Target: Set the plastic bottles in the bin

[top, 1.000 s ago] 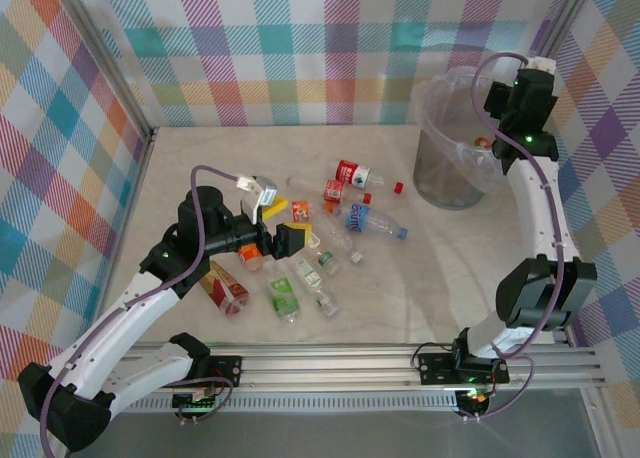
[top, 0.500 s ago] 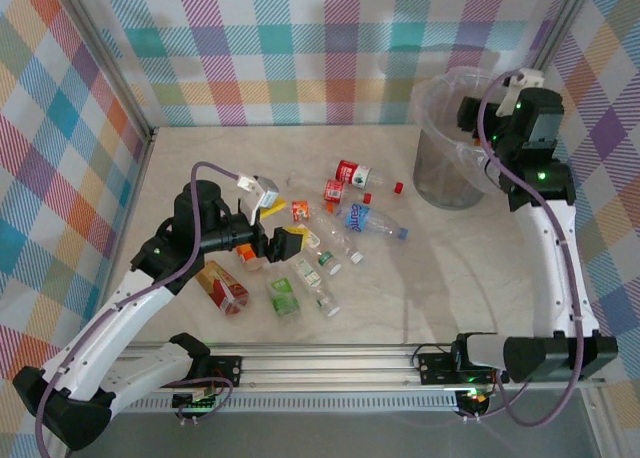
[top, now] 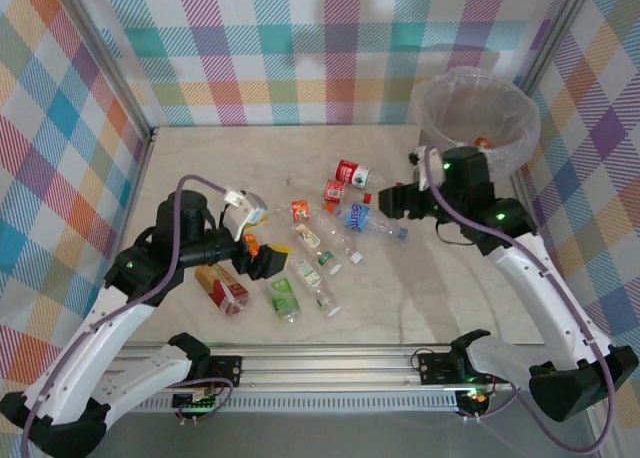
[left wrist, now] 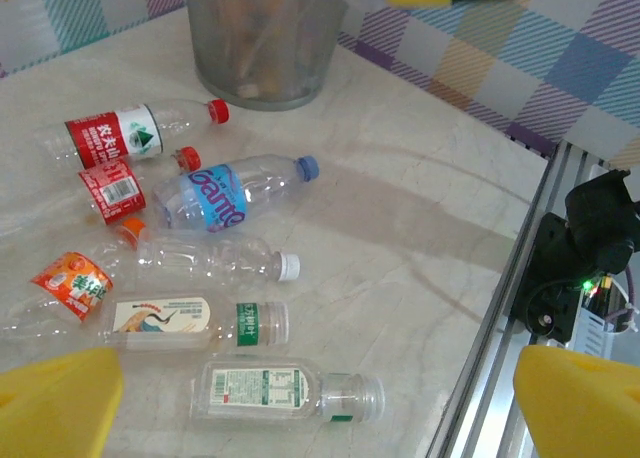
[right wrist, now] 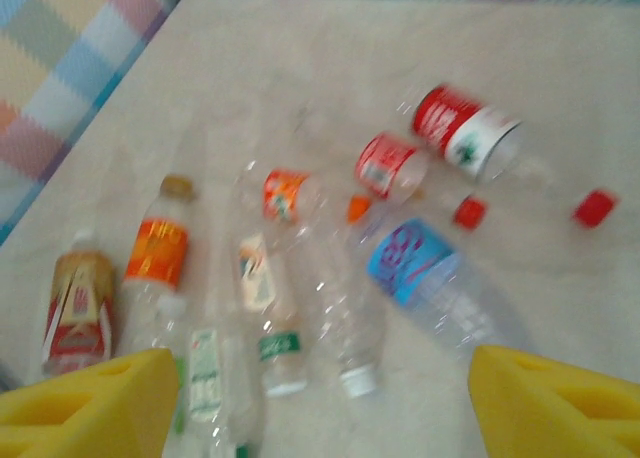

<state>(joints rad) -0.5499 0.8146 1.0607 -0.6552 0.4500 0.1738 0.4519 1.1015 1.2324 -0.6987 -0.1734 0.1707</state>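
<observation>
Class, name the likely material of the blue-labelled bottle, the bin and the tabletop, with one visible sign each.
Blue-labelled bottle: clear, glossy plastic; you see straight through it. Bin: grey, perhaps mesh or plastic; contents show faintly through. Tabletop: pale, veined, smooth; possibly laminate.

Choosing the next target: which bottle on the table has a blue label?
The bottle with the blue cap, lying on its side; the rest have red, orange or green-and-white labels, or none.

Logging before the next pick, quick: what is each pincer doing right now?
Left pincer: open, holding nothing.
Right pincer: open, holding nothing.
</observation>
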